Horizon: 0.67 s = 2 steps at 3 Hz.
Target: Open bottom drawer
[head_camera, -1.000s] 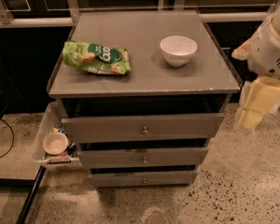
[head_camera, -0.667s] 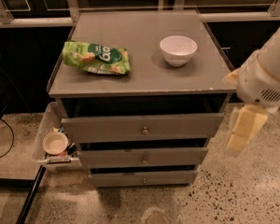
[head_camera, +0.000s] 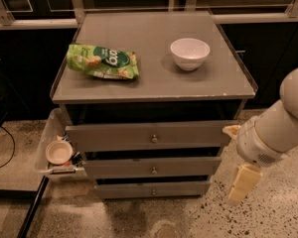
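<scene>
The gripper (head_camera: 243, 183) hangs low, just right of the bottom drawer (head_camera: 134, 189) and clear of its knob (head_camera: 153, 192); it's set wide open.

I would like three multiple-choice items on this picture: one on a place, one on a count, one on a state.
1. Where is the gripper?
A) on the bowl
B) right of the cabinet, low down
C) at the top knob

2. How many drawer fronts has the cabinet?
A) two
B) three
C) four

3. The bottom drawer is:
A) pushed in
B) pulled far out
C) on the floor

Answers: 1 B, it hangs beside the cabinet's right edge; 2 B, three grey fronts are stacked; 3 A, only its front shows.
</scene>
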Tool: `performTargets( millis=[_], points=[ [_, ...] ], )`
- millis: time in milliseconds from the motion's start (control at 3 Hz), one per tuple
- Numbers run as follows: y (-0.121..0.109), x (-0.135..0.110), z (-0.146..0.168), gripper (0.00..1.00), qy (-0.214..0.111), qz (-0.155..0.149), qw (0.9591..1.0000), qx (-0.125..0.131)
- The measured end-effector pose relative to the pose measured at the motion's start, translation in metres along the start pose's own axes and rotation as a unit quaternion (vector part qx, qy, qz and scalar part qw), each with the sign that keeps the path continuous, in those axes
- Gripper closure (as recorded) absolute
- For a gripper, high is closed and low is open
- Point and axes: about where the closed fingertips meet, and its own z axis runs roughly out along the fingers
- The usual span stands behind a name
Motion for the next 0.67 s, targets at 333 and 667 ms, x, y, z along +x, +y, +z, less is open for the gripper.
performTargets(
  millis=[333,667],
  points=[
    [-0.003,0.000,0.001,0.00,-0.001,-0.003,1.0000,0.009],
    [0.004,0.001,0.018,0.00,-0.009,-0.008,0.9998,-0.018]
  ],
)
